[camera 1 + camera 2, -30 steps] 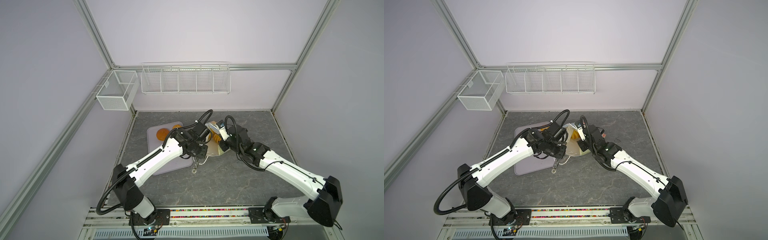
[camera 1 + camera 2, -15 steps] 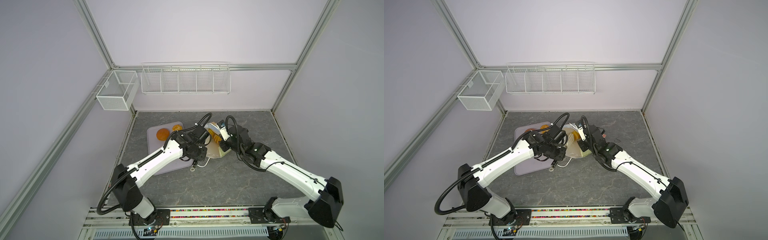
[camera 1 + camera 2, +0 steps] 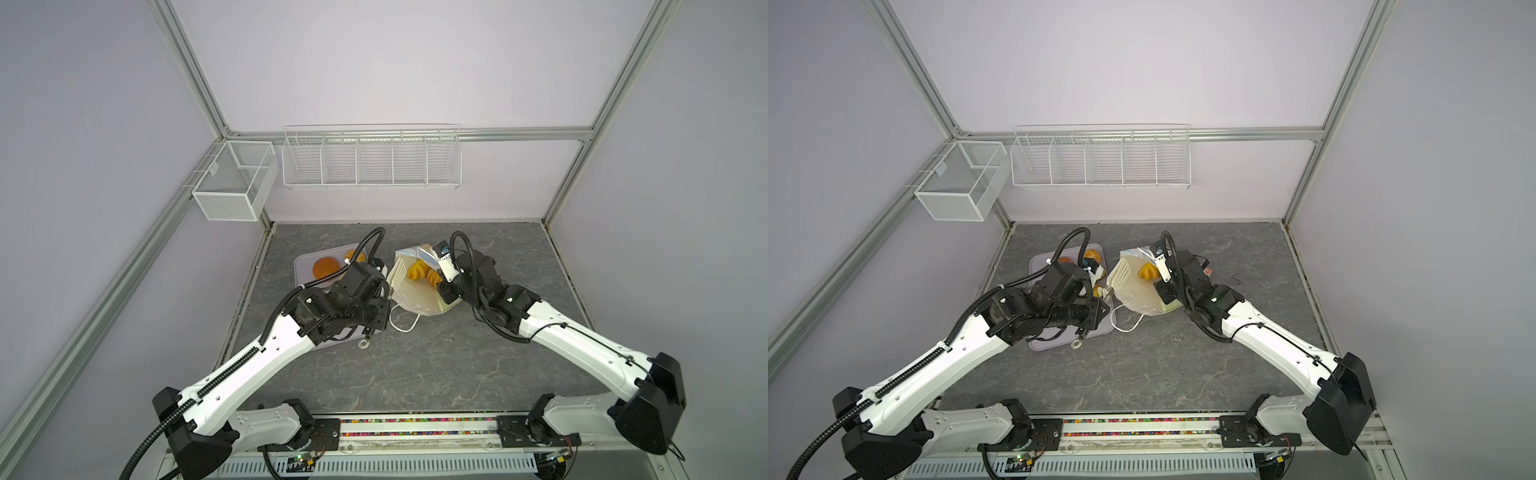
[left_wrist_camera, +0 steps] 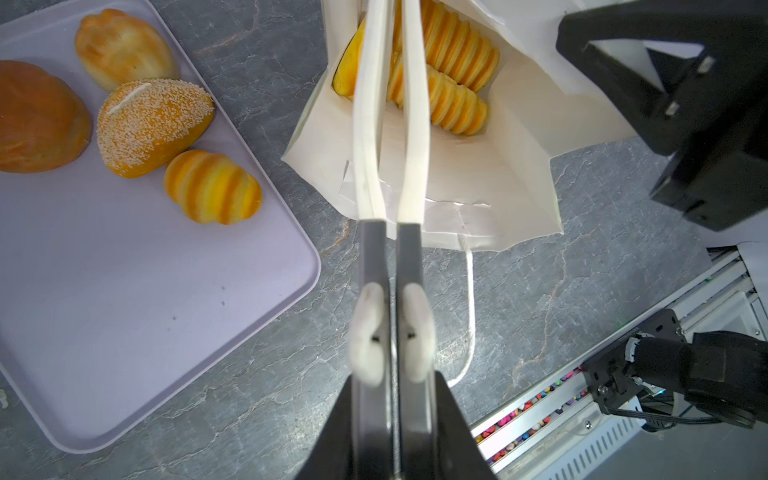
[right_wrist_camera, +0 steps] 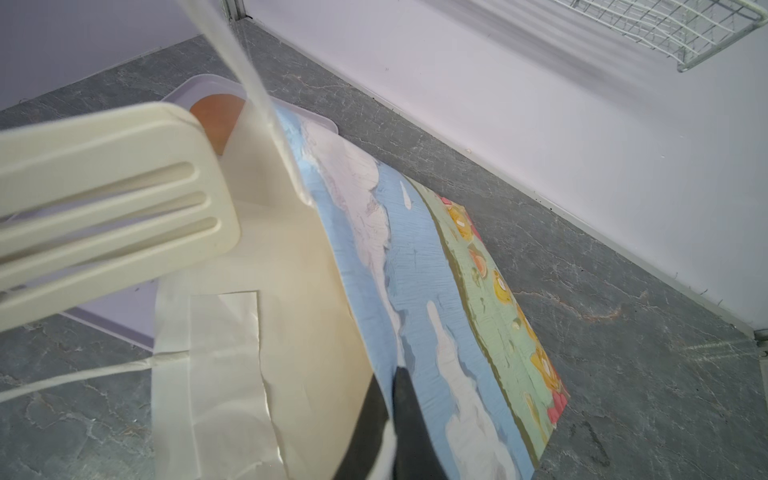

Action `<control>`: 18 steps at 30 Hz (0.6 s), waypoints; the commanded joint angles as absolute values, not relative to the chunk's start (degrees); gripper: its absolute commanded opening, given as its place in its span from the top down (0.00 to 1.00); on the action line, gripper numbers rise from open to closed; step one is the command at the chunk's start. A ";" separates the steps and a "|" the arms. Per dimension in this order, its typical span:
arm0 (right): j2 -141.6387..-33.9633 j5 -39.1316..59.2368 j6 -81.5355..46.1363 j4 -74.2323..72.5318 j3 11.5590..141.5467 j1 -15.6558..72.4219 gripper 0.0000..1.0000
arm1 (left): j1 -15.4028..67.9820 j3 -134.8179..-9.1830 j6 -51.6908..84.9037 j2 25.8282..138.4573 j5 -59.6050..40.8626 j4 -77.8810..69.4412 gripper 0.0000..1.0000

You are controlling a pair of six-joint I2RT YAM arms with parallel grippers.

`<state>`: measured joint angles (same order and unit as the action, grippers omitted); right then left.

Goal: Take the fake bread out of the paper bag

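The paper bag [image 3: 415, 301] lies on its side, its white mouth facing the tray. Two ridged golden fake breads [image 4: 457, 83] sit inside, also seen in a top view [image 3: 1148, 272]. My left gripper [image 4: 392, 328] is shut on cream-headed kitchen tongs [image 4: 411, 124]. Their heads are just outside the bag mouth, on the tray side, nearly together. My right gripper [image 5: 392, 415] is shut on the bag's upper wall [image 5: 415, 270] and holds the mouth up. On the tray lie a round bun [image 4: 37, 116], a pale roll [image 4: 124, 45], a seeded roll [image 4: 153, 124] and a ridged roll [image 4: 212, 187].
The lavender tray [image 4: 124, 311] lies left of the bag, with bare room on its near half. A white cord handle [image 3: 405, 324] trails from the bag onto the grey table. Wire baskets [image 3: 370, 158] hang on the back wall. The rail with coloured beads [image 4: 540, 407] runs along the front edge.
My left arm has drawn back to the left with the tongs, whose heads stay at the bag mouth. The right arm keeps its hold on the bag wall.
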<state>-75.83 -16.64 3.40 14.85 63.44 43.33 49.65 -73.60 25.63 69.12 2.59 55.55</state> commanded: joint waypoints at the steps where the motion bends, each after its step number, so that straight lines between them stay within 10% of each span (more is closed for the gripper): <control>1: -76.02 -15.56 2.61 15.18 64.69 43.29 0.93 | 49.47 -77.04 25.07 72.19 0.84 58.12 0.76; 18: -75.35 -16.17 2.63 14.77 64.34 43.38 0.93 | 49.37 -92.70 20.39 87.41 1.16 67.85 0.65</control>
<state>-75.83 -16.62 3.36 15.22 63.68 43.33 49.54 -89.86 22.22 85.89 0.40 65.10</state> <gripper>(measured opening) 0.069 0.344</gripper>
